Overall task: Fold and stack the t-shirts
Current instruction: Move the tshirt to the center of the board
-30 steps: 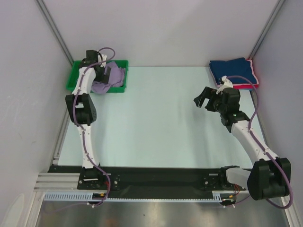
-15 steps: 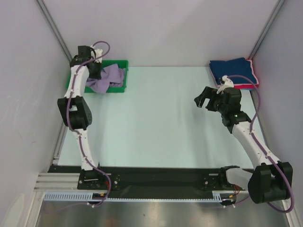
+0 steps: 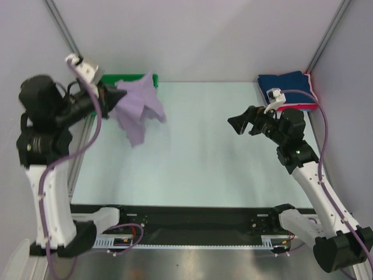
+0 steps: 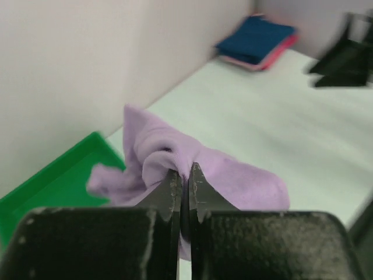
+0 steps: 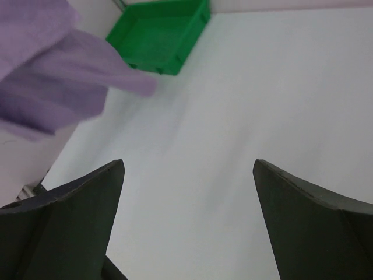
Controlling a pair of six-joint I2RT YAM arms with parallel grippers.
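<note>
— Lavender t-shirt (image 3: 137,111): where is it found in the view from above?

— It is seen hanging in a crumpled bunch from the left tool (image 3: 111,96), which is clamped on a fold of it. It is held over the far left corner of the table (image 3: 198,157), just in front of the green tray (image 3: 125,77). Whether its lowest edge touches the table cannot be told.

— And the other shirts?

— The navy t-shirt (image 3: 285,84) is seen folded on top of the pink-red t-shirt (image 3: 303,107) at the far right corner. The right tool (image 3: 239,121) is held spread wide over the table, near that stack and well apart from the lavender cloth, with nothing in it.

— What is shown by the left wrist camera?

— The left tool (image 4: 185,186) is seen nearly closed, with a ridge of the lavender t-shirt (image 4: 227,175) pinched between its fingers. The green tray (image 4: 52,181) is seen beyond at the left, and the navy t-shirt (image 4: 253,41) lies on the pink-red t-shirt (image 4: 274,55) far off by the wall. The right tool (image 4: 317,76) is blurred at the right edge.

— And by the right wrist camera?

— The right tool (image 5: 187,169) is shown wide and empty above the table (image 5: 245,105). The lavender t-shirt (image 5: 52,87) is seen blurred at the upper left, with the green tray (image 5: 163,32) behind it.
</note>
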